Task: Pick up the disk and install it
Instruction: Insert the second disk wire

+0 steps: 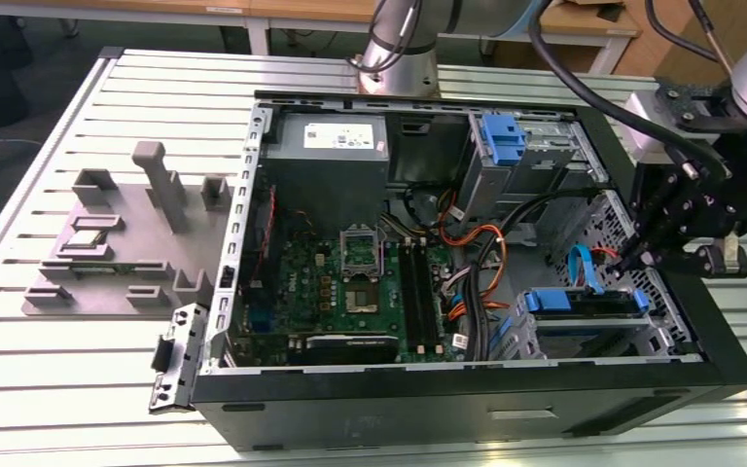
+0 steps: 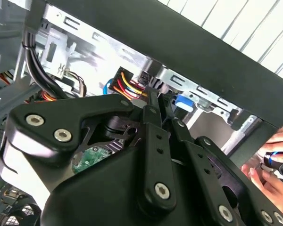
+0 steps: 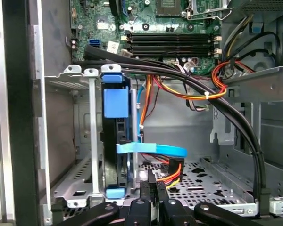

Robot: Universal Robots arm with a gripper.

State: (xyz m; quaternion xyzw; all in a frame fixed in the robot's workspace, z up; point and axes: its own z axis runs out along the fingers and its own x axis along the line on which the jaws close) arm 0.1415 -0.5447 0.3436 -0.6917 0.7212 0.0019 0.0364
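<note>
Gripper (image 3: 155,197): fingers drawn together, something thin between them, low inside the computer case (image 1: 478,404) | Disk (image 3: 115,146): seated on edge in the drive cage (image 3: 80,80) at the case's front corner, long axis upright in the first wrist view | Relation: disk just beside gripper, slightly to one side | Blue cable (image 3: 153,149): running from disk.

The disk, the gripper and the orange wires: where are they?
the disk (image 3: 115,101), first wrist view, on its blue carrier bracket's face.
the gripper (image 1: 644,255), exterior view, at the tip of the jaws.
orange wires (image 1: 480,255), exterior view, on the bundle's bend.
</note>
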